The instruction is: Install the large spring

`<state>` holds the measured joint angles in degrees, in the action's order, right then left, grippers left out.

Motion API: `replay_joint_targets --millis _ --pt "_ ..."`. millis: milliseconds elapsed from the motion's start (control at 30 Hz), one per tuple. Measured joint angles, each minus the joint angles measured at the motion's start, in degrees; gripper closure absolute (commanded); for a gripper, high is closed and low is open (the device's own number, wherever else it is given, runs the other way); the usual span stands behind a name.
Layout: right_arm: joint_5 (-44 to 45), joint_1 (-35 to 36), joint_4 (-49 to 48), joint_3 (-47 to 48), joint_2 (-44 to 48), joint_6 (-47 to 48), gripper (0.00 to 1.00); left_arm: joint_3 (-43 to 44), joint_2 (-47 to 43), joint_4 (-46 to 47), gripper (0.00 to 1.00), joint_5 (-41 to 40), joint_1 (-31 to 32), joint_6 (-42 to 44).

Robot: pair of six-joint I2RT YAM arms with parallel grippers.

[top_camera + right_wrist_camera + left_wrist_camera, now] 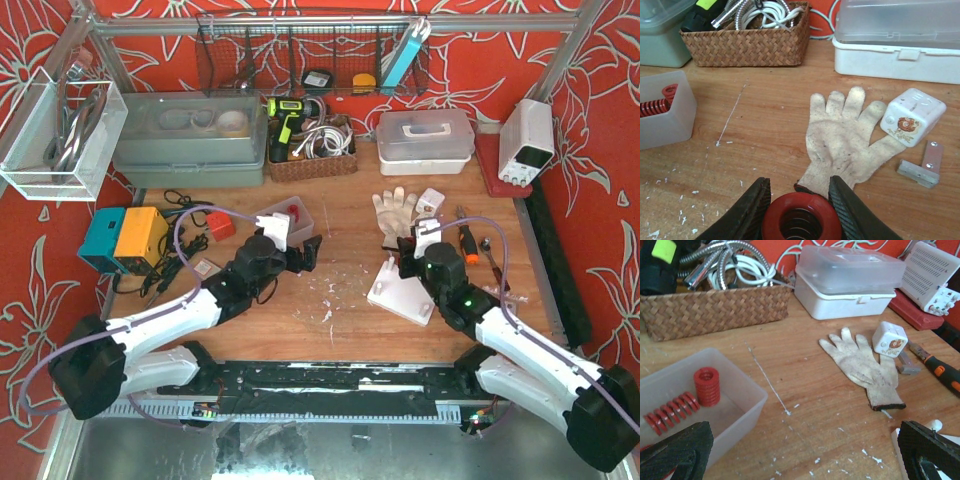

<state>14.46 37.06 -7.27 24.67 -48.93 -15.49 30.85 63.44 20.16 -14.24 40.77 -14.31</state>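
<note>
My right gripper [799, 199] is shut on the large spring [801, 220], a thick red coil seen end-on between its dark fingers. In the top view that gripper [406, 258] hangs over the far end of a white plate [402, 295], and the spring itself is hidden there. My left gripper [802, 450] stands wide open over bare wood, nothing between its fingers [675, 450]. Just to its left is a clear bin [735, 405] holding smaller red springs [706, 386], one upright and others lying.
A worn glove [845, 140], a white cube [912, 116] and a metal bracket [925, 165] lie ahead of the right gripper. A wicker basket [747, 42] and a white lidded box [897, 45] stand at the back. A screwdriver [940, 371] lies at the right.
</note>
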Motion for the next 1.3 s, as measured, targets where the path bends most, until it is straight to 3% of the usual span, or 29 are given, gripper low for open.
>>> replay_joint_targets --millis 367,1233,1300 --pt "-2.95 0.02 -10.71 -2.25 -9.07 0.63 1.00 -2.80 -1.88 -1.07 0.00 1.51 -0.59 -4.39" --pt "-1.22 0.24 -28.24 -6.69 -21.88 1.27 1.00 -2.51 0.31 -0.83 0.00 5.20 -0.61 -5.09" --pt "-1.14 0.24 -29.20 -6.84 -22.27 1.27 0.91 -2.34 0.61 -0.79 0.00 5.29 -0.61 -5.09"
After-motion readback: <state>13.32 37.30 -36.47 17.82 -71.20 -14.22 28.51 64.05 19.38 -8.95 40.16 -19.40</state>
